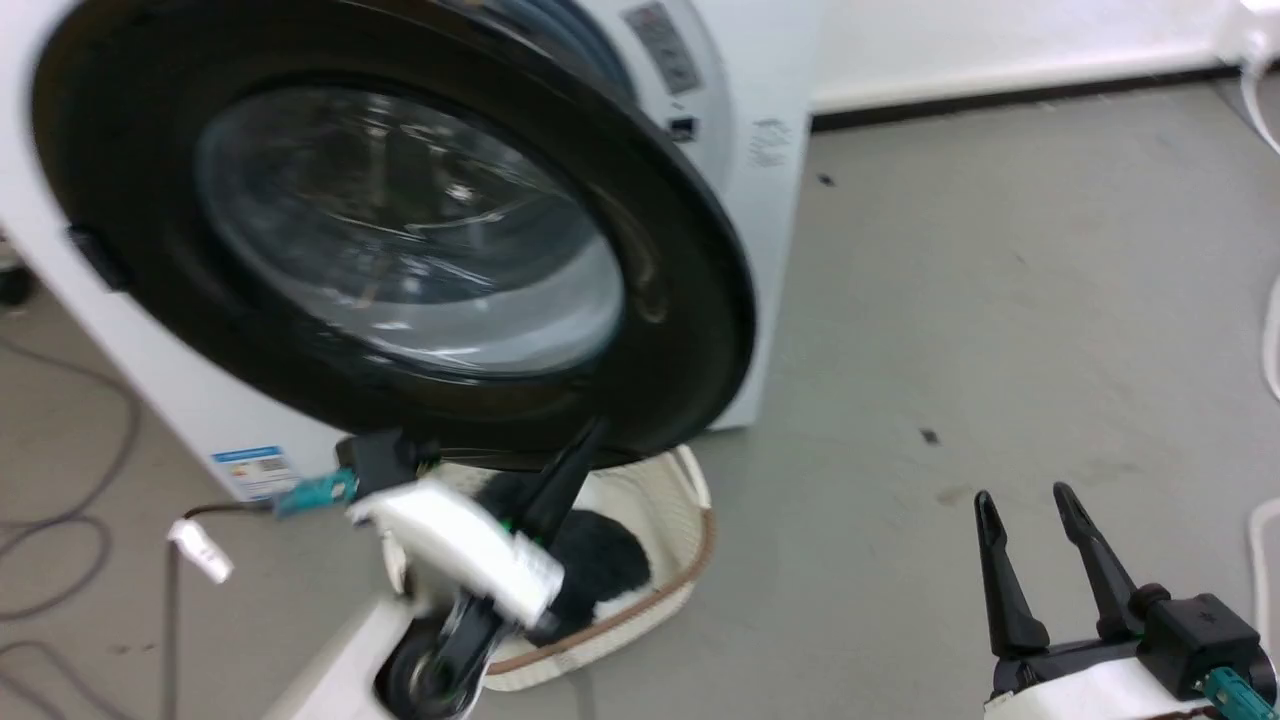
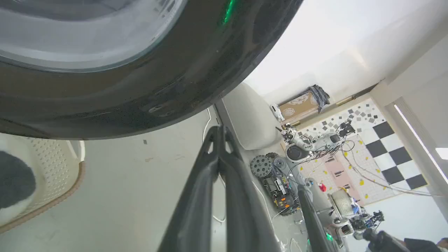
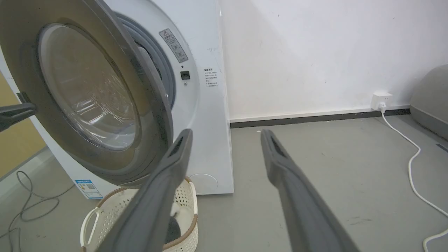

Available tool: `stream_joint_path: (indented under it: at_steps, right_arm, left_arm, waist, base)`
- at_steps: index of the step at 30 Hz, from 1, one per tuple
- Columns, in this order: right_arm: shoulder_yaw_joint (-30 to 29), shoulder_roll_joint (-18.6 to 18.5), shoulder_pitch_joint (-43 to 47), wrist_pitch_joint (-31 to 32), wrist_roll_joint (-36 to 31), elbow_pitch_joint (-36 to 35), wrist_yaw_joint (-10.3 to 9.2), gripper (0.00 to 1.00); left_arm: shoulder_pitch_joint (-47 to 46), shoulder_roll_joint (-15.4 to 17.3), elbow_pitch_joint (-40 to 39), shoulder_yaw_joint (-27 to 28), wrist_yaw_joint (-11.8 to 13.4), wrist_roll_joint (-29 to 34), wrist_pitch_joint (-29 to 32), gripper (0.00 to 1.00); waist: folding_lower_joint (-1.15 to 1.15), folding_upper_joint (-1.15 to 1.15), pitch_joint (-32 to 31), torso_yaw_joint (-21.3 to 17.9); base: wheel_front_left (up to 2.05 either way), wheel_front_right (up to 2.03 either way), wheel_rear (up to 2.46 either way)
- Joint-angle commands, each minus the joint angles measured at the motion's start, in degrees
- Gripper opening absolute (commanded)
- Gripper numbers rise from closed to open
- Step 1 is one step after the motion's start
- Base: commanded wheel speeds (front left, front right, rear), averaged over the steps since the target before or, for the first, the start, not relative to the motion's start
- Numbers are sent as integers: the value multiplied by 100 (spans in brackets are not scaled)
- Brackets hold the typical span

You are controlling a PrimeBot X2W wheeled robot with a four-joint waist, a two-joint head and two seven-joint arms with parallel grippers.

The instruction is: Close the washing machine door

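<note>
The washing machine door [image 1: 690, 300], a wide glossy black rim around a bulging glass bowl, stands ajar in front of the white washing machine [image 1: 770, 240]. In the right wrist view the door [image 3: 154, 115] is swung out from the grey-blue seal [image 3: 164, 70]. My left gripper [image 1: 592, 437] is shut with nothing in it. Its tip points up at the door's lower rim, and contact cannot be made out. In the left wrist view the closed fingers [image 2: 218, 130] end just under the rim [image 2: 168, 80]. My right gripper [image 1: 1025, 497] is open over the bare floor to the right, away from the machine.
A cream perforated basket [image 1: 700, 510] with something soft, black and white, in it sits on the floor under the door, beside my left arm. Loose cables [image 1: 60, 540] lie at the left. A white cord [image 3: 413, 168] runs from a wall socket [image 3: 381, 99].
</note>
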Motion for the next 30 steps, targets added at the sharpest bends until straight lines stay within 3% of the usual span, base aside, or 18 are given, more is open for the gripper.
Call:
stream_joint_path:
  at_steps: [1,5,8,10,12,17,22,23,24,30]
  right_arm:
    - [-6,9,78,-24,-48,-10,5,100]
    - [2,9,149,-24,-56,-31,5,100]
    - [18,9,183,-24,-65,-58,5,100]
    - [7,9,198,-24,-63,-74,5,100]
    - [11,9,218,-24,-59,-98,5,100]
    - [56,9,266,-24,-40,-123,5,100]
    - [147,9,293,-24,-30,-105,5,100]
    - [164,9,298,-24,-23,-99,5,100]
    - [180,9,303,-24,-16,-94,5,100]
    - [273,-17,346,-24,31,-44,5,100]
  left_arm:
    - [174,282,-179,-178,-25,405,-156,0]
    - [458,1010,-357,-554,-9,1734,-870,0]
    - [556,1370,-413,-592,355,2760,-1325,0]
    - [685,1429,-556,-385,619,3177,-1437,0]
    - [859,1352,-863,65,850,3547,-1462,0]
    - [1681,1013,-1688,1139,1164,4742,-1467,0]
    - [2494,476,-2057,1745,1165,5412,-1468,0]
    - [2632,392,-2040,1800,1144,5509,-1468,73]
    - [2753,301,-1999,1848,1133,5582,-1469,100]
    - [3147,-78,-1757,2006,1063,6131,-1469,100]
  waist:
    - [0,0,-285,372]
    - [0,0,-415,726]
    - [0,0,-470,951]
    - [0,0,-499,1087]
    - [0,0,-522,1209]
    - [0,0,-576,1412]
    - [0,0,-620,1499]
    - [0,0,-631,1506]
    - [0,0,-642,1512]
    - [0,0,-678,1538]
  base:
    - [0,0,0]
    - [0,0,0]
    - [0,0,0]
    - [0,0,0]
    - [0,0,0]
    - [0,0,0]
    - [0,0,0]
    - [0,0,0]
    - [0,0,0]
    - [0,0,0]
